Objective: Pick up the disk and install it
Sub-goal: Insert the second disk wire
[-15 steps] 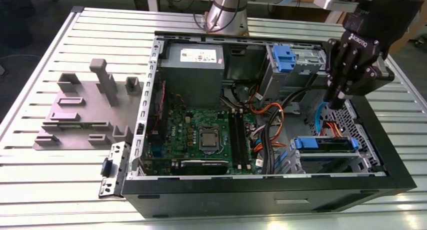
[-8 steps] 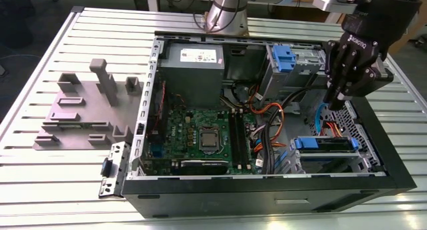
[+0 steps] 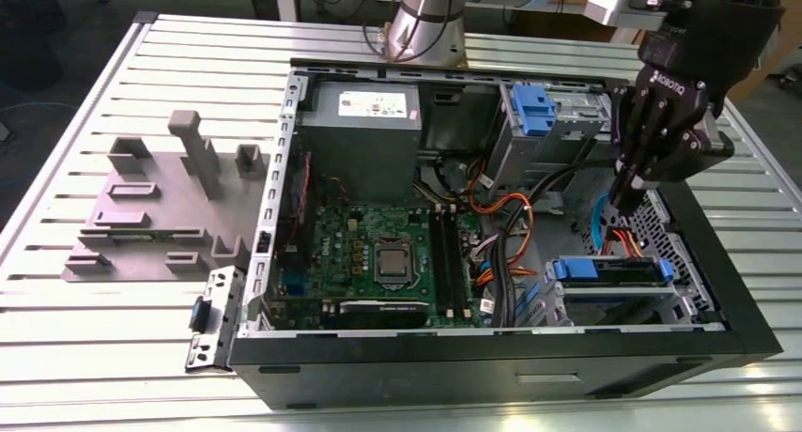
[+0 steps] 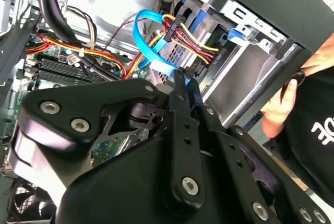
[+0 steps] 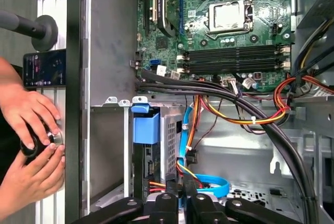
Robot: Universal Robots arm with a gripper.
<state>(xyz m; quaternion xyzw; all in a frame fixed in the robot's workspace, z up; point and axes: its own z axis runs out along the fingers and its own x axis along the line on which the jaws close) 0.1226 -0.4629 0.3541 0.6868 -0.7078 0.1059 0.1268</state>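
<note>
We find the pincer (image 3: 623, 199) lowered inside the open computer case (image 3: 501, 357), its fingers (image 4: 181, 85) closed on what looks like the blue cable. They sit among the blue cable (image 4: 148, 36) and the wiring. The disk (image 3: 608, 272), blue-railed, appears already seated in its bay, though its body is mostly hidden. A person's hands (image 5: 31, 145) rest on the table (image 3: 113, 357) beside the case.

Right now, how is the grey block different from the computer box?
The grey block is small and pale; the computer box is big and black. The block looks bare; the box is open and packed with a board and wires. Both sit on the slatted table.
</note>
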